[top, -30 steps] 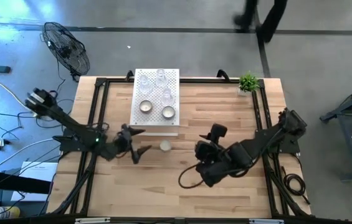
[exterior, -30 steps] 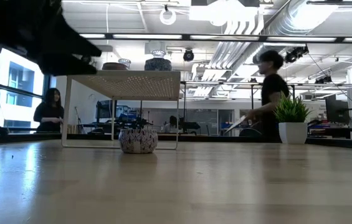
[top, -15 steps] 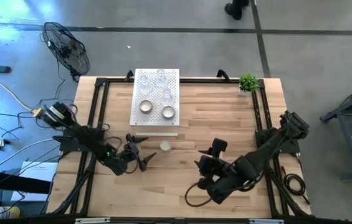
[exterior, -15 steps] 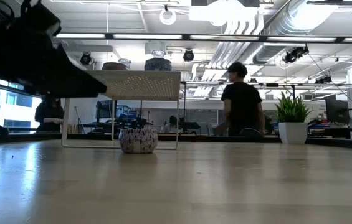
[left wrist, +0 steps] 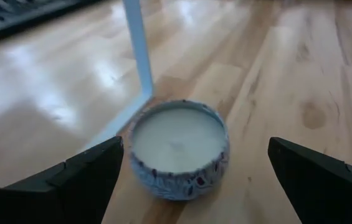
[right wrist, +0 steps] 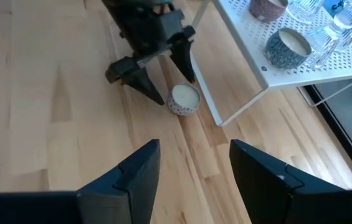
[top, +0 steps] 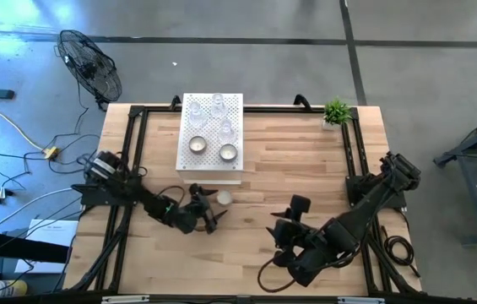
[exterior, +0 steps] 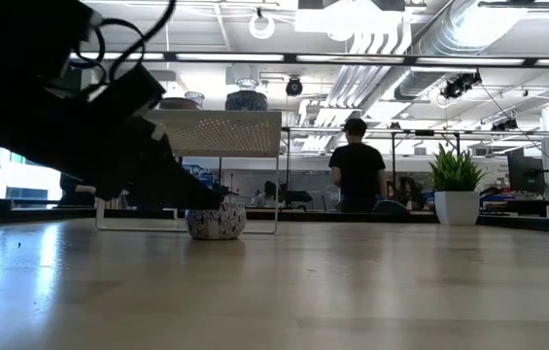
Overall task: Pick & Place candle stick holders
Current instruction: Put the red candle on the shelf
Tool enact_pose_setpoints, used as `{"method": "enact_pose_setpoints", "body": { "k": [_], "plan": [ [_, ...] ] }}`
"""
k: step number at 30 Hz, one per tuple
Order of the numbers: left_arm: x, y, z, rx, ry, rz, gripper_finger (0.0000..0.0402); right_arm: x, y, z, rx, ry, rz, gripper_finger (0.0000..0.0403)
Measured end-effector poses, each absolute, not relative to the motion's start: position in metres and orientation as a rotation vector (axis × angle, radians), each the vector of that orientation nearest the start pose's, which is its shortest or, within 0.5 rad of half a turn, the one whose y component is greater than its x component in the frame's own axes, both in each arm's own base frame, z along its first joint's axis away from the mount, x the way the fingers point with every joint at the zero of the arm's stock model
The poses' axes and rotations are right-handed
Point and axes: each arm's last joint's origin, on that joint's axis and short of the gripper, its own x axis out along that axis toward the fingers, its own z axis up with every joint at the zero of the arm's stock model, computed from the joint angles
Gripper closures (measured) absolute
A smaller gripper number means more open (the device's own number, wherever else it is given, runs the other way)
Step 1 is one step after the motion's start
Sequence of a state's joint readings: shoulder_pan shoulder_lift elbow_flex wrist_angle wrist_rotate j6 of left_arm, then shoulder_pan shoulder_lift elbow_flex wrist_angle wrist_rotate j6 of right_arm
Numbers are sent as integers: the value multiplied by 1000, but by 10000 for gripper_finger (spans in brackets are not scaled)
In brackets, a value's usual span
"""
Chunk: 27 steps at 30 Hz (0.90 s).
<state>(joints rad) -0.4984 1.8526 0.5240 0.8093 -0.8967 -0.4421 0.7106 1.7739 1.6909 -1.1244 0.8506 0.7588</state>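
One candle holder (left wrist: 179,148) sits on the table (top: 306,177) just in front of the white box (top: 211,171), framed by the left gripper (top: 208,211), spread wide, not yet grasping. Five holders (top: 211,128) already stand on the box. The right gripper (right wrist: 189,163) waits released, well apart.

One patterned holder (left wrist: 179,149), white centre, upright on table. Two round (top: 197,144) and several clear glass ones (top: 218,105) on rack.

The table (left wrist: 300,68) is pale planked wood with a soft sheen. At the centre of the left wrist view, a candle stick holder (left wrist: 179,149) has a glossy speckled wall around smooth matt white wax. The perforated box (right wrist: 316,62) at upper right of the right wrist view looks like matt white metal, carrying clear glass cups (right wrist: 341,22).
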Motion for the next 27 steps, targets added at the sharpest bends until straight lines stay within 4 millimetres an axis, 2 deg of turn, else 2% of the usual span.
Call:
{"method": "enact_pose_setpoints", "body": {
  "k": [6,27],
  "plan": [
    [269,-106,90,-123,362,371,8,280,217,321,-139,720,-411,215],
    [278,-83,88,-164,400,377,8,281,217,321,-146,713,-416,215]
  ]
}}
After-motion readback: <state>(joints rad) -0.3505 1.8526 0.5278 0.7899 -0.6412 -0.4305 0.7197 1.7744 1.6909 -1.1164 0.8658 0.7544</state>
